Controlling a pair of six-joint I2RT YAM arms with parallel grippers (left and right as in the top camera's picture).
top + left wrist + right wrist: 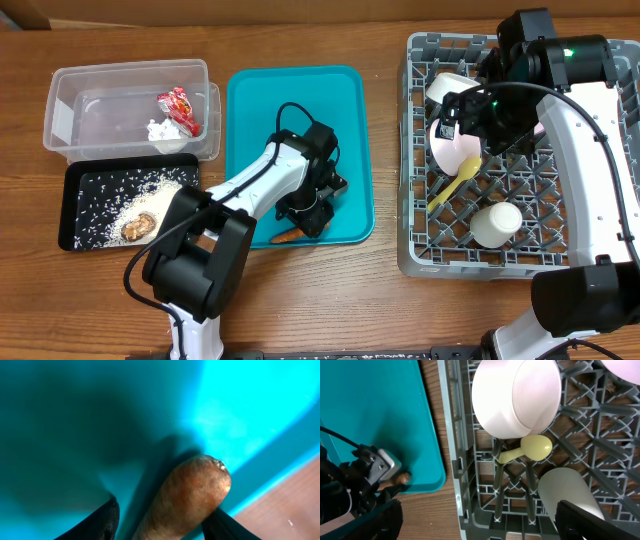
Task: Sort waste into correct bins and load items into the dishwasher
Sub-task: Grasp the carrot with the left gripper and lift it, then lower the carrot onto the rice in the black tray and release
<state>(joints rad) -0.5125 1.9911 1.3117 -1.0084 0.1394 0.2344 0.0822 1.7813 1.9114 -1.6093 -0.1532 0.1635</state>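
My left hand (303, 218) is straddling the carrot (187, 492), grip I cannot tell; my right hand (480, 515) is hovering wide over the rack (465, 435).

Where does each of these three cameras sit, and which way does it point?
Overhead: above the table, facing straight down; shows the left arm, right arm, teal tray and rack.
Left wrist: on the left arm, facing down close over the tray; its dark fingers flank a carrot.
Right wrist: on the right arm, facing down over the rack at a bowl, spoon and cup; its fingers frame the bottom corners.
Shared: all three views catch the tray and carrot.
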